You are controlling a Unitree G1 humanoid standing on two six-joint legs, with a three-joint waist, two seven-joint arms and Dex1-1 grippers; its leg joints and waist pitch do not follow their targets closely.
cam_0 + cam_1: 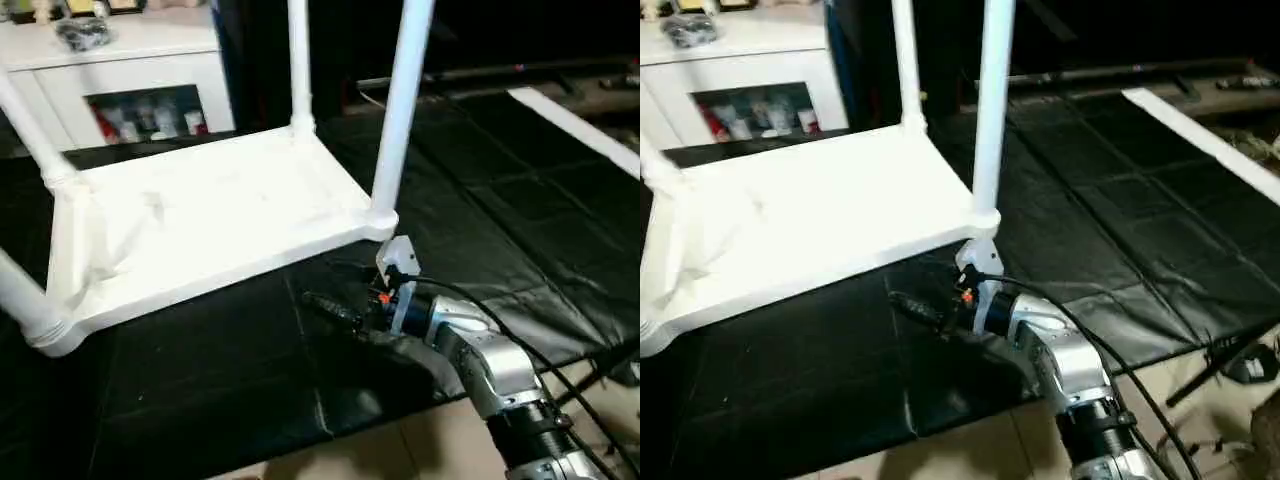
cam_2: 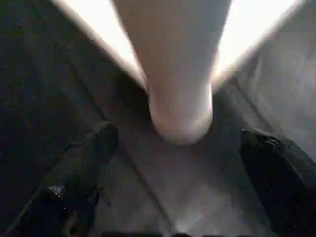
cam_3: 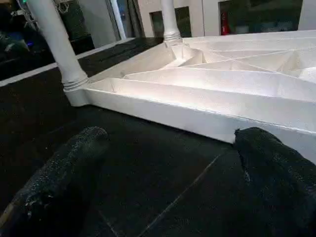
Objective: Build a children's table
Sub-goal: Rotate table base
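Tabletop [image 1: 200,220] upside down on black mat [image 1: 480,200], ribbed underside up, legs standing in corner sockets: near-right leg [image 1: 400,110] toward one o'clock of right gripper [image 1: 330,312], far leg [image 1: 298,65] at twelve. Right gripper low over mat just beside table's near edge, fingers [image 3: 64,173] well apart, nothing between. Left gripper fingers [image 2: 276,182] apart too (either side of a white leg [image 2: 180,74], not touching). White cabinet [image 1: 120,70] at eleven.
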